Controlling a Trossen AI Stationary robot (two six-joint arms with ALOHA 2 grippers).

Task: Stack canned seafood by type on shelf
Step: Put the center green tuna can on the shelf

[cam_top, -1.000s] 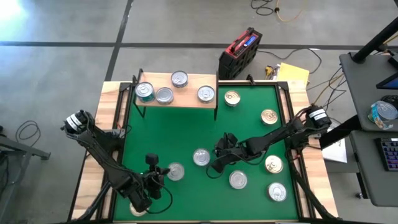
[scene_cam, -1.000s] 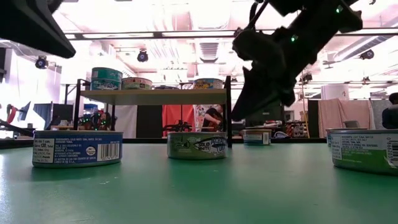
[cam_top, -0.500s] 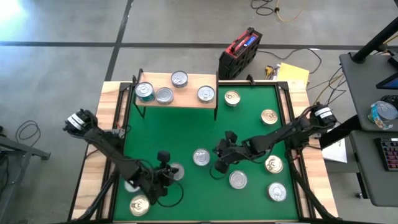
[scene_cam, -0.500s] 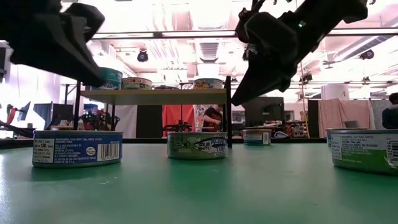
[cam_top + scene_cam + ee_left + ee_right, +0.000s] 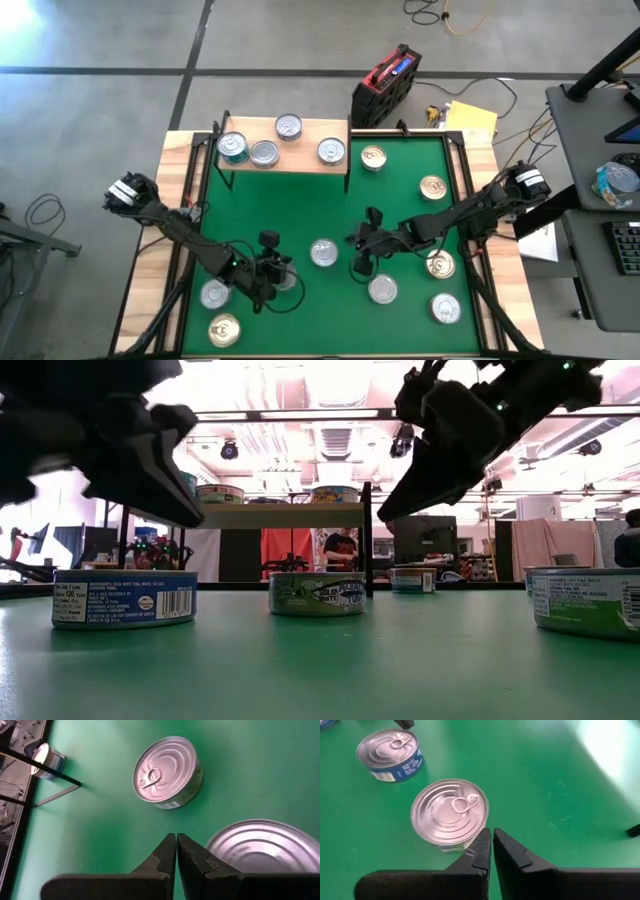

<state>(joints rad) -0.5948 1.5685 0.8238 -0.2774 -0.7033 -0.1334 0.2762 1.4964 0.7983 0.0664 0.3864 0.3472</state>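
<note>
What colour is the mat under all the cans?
Green; the mat shows best in the high view.

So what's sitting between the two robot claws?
One silver-topped tin on the green mat, seen from above, between the left gripper and the right gripper.

We see the shelf point(image 5: 285, 158), a light-wood board on thin black legs, at the far edge of the green mat, carrying five upright tins point(image 5: 263, 152). The other tins point(image 5: 383, 289) sit lid-up, scattered across the mat, silver-topped and gold-topped, none stacked.
</note>
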